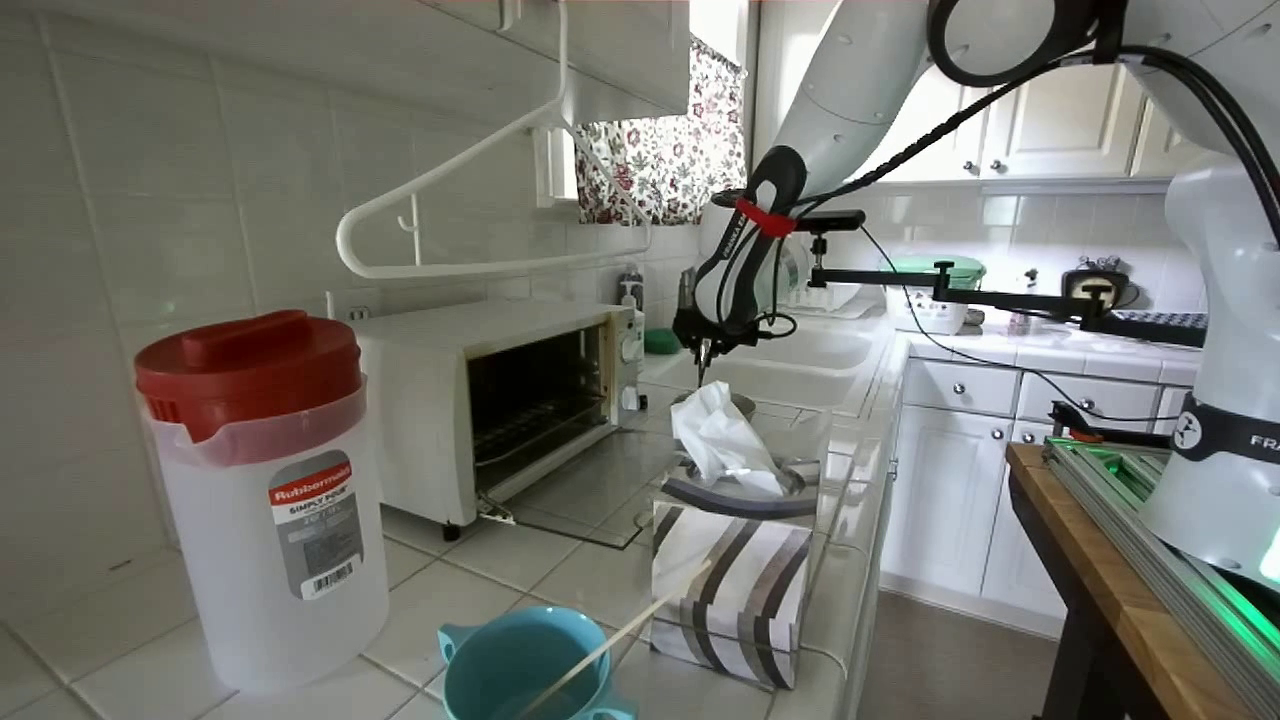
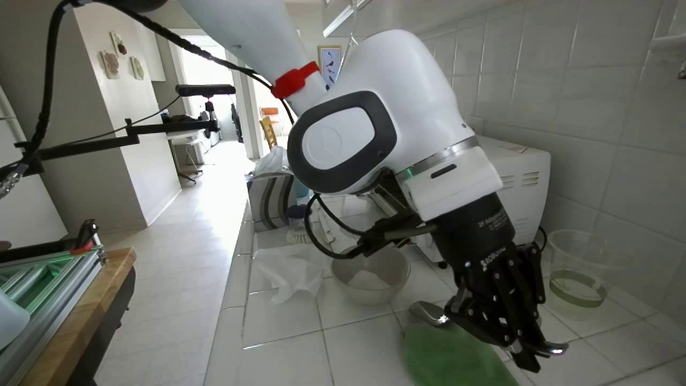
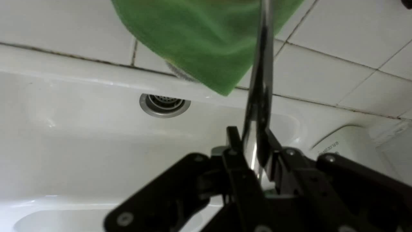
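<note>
The black two-fingered gripper (image 3: 252, 135) pinches a long, shiny silver metal spoon (image 3: 263, 74), which in the wrist view crosses in front of a green cloth (image 3: 196, 38) lying on the white tiled counter (image 3: 325, 74), one corner at the glossy white sink (image 3: 80, 151).

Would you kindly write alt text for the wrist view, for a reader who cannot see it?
The gripper is closed on a shiny metal utensil, which runs to the top edge in front of a green cloth on white tiles. A white sink with a round drain spans the left and middle; a printed container shows at right.
</note>
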`<state>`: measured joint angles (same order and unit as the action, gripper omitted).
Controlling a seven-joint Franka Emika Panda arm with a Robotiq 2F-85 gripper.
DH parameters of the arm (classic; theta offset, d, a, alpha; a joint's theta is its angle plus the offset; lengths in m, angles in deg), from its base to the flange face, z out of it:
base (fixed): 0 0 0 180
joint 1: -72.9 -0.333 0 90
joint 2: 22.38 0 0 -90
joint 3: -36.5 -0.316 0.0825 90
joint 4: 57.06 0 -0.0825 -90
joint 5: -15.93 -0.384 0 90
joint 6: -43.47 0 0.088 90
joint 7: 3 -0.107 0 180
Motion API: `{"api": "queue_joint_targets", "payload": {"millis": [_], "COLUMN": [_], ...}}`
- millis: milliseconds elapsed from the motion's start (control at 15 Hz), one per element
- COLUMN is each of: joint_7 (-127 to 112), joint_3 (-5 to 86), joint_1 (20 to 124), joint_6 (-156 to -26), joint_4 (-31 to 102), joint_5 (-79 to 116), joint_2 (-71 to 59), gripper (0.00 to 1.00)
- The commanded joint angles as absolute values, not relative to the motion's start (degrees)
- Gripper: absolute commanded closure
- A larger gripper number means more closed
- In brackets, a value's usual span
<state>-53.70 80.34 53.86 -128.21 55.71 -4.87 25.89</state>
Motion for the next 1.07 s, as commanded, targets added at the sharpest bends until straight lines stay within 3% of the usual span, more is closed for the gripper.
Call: {"api": "queue_joint_targets", "payload": {"millis": [0, 667, 733, 800, 1000], "joint_7": [-56.17, -58.33, -58.56, -58.84, -59.42], "joint_3": [80.36, 80.31, 80.37, 80.38, 80.42], "joint_1": [54.79, 55.04, 55.03, 55.04, 55.02], "joint_6": [-126.24, -122.91, -122.80, -122.70, -122.49], "joint_4": [54.12, 53.70, 53.67, 53.66, 53.67], "joint_5": [-2.15, 1.51, 1.85, 2.14, 2.92], "joint_2": [26.39, 27.15, 27.19, 27.19, 27.31], "gripper": [0.95, 0.95, 0.65, 0.55, 0.35]}}
